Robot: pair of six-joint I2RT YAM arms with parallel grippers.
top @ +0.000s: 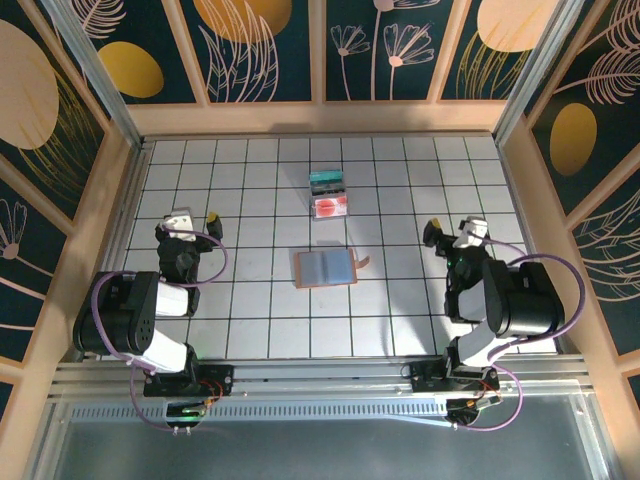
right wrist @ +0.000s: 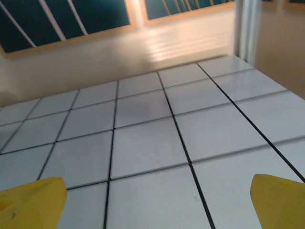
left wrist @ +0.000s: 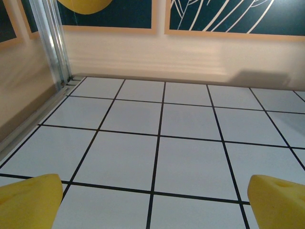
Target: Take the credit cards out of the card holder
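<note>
The card holder (top: 325, 268) lies spread open in the middle of the tiled table, blue-grey inside up, its strap tab (top: 362, 263) pointing right. Two credit cards lie on the tiles beyond it: a teal-green card (top: 327, 182) farther back and a pale card with a red circle (top: 330, 207) just in front of that. My left gripper (top: 193, 216) sits open at the left side, well away from the holder. At the right side, equally far off, my right gripper (top: 453, 227) is open too. Both wrist views have yellow fingertips (left wrist: 28, 200) (right wrist: 28, 200) wide apart over bare tiles.
Wooden walls with dark floral panels (top: 320, 50) close the table on three sides, with metal corner posts (left wrist: 50, 43) at the back corners. The arm bases (top: 180, 380) stand on a rail at the near edge.
</note>
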